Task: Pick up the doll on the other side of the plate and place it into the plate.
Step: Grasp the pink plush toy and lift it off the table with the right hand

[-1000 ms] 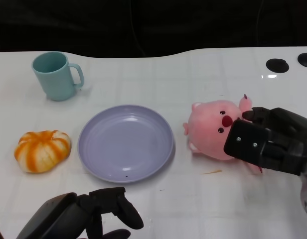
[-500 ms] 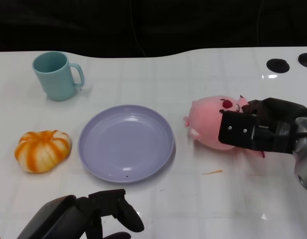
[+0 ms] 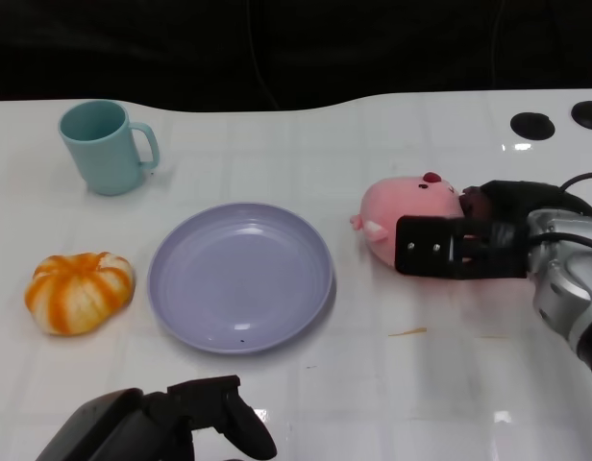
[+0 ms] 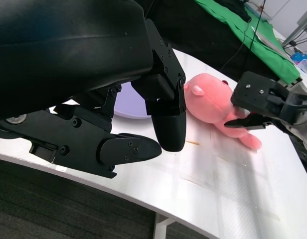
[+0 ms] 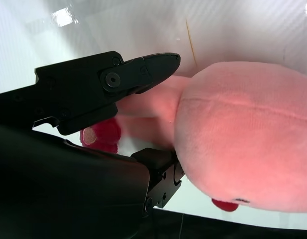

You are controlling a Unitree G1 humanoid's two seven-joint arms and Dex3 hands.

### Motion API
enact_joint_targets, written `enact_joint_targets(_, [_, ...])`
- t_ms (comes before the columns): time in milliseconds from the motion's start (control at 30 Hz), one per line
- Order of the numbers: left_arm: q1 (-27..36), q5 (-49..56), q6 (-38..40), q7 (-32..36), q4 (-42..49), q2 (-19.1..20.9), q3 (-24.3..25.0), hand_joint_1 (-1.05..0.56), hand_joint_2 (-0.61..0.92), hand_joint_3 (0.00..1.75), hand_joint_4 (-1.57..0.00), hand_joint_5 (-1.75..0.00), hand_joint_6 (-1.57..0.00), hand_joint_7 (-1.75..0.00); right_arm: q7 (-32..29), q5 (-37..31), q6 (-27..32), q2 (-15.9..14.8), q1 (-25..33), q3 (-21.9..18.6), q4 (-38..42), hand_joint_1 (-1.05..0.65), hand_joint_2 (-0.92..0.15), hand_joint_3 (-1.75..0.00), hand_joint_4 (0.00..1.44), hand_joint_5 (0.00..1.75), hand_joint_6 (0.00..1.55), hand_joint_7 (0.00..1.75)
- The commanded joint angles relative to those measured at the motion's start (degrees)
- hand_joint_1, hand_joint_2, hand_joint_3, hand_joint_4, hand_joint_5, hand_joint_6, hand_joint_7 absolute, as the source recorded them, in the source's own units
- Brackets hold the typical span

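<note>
The white table (image 3: 277, 144) is filling most of the head view, with the lavender plate (image 3: 241, 277) sitting at centre, holding nothing. In the right half of that frame the pink doll (image 3: 407, 213) is lying on the table beside the plate, apart from its rim. The right hand (image 3: 464, 240) is reaching in from the right edge and standing wide open around the doll's rear end; the fingers are not yet closing on the plush. The left hand (image 3: 176, 427) is idling at the lower left, fingers loosely curled on nothing. A teal mug (image 3: 106, 146) is standing at upper left and an orange striped pumpkin toy (image 3: 80, 291) is resting at middle left.

The doll is soft and rounded, so a shallow hold on its rear could be letting it squeeze out during the lift, or dragging it into the plate's rim and shoving the plate.

The right wrist view is showing one finger (image 5: 123, 74) lying across the doll's limb and another beneath the body, contact the head view hides. The left wrist view is showing the doll's legs trailing on the table.
</note>
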Motion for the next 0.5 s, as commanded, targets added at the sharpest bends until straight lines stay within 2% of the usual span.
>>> enact_joint_targets(33, [0.8,0.7,-0.3,-0.4,-1.5,0.7,0.3,-0.27,0.92,0.4,-0.64,-1.71,-0.67,-0.98,-4.3,-0.9,-2.9,1.7,1.1,2.0,4.2,-0.72,-0.91,-0.01,0.19,0.4,0.47,0.04])
enact_joint_targets(200, [1.1,1.3,-0.2,-0.3,-2.0,0.7,0.0,-0.27,0.92,0.4,-0.65,-1.74,-0.68,-0.97,-10.7,-1.3,-6.7,2.4,0.4,2.8,9.0,-0.64,-0.92,-0.02,0.28,0.42,0.63,0.07])
enact_joint_targets(333, [1.2,1.4,-0.5,-0.2,-1.7,0.6,-0.1,-0.27,0.92,0.39,-0.64,-1.73,-0.68,-0.97,-15.1,-1.4,-10.5,1.9,0.2,3.2,11.0,-0.49,-0.92,-0.08,0.48,0.4,0.87,0.08])
enact_joint_targets(400, [1.2,1.4,-0.8,-0.1,-1.5,0.5,-0.3,-0.27,0.92,0.39,-0.64,-1.72,-0.68,-0.97,-17.6,-1.0,-13.4,0.7,0.7,2.8,10.2,-0.37,-0.92,-0.04,0.72,0.34,1.02,0.08])
enact_joint_targets(433, [1.2,1.5,-0.8,0.0,-1.3,0.4,-0.3,-0.27,0.92,0.39,-0.64,-1.72,-0.68,-0.97,-18.4,-0.9,-14.2,0.4,0.8,2.6,10.1,-0.33,-0.92,-0.05,0.81,0.59,1.06,0.05])
enact_joint_targets(467, [1.2,1.5,-1.0,0.1,-1.1,0.4,-0.4,-0.28,0.92,0.39,-0.64,-1.72,-0.68,-0.97,-18.8,-0.9,-14.4,0.3,0.8,2.6,10.0,-0.32,-0.92,-0.09,0.81,0.96,1.07,0.03])
enact_joint_targets(500, [1.2,1.5,-1.1,0.1,-0.9,0.4,-0.5,-0.28,0.92,0.39,-0.64,-1.72,-0.68,-0.97,-19.0,-0.9,-14.4,0.2,0.7,2.5,10.0,-0.32,-0.92,-0.14,0.82,1.21,1.06,0.02])
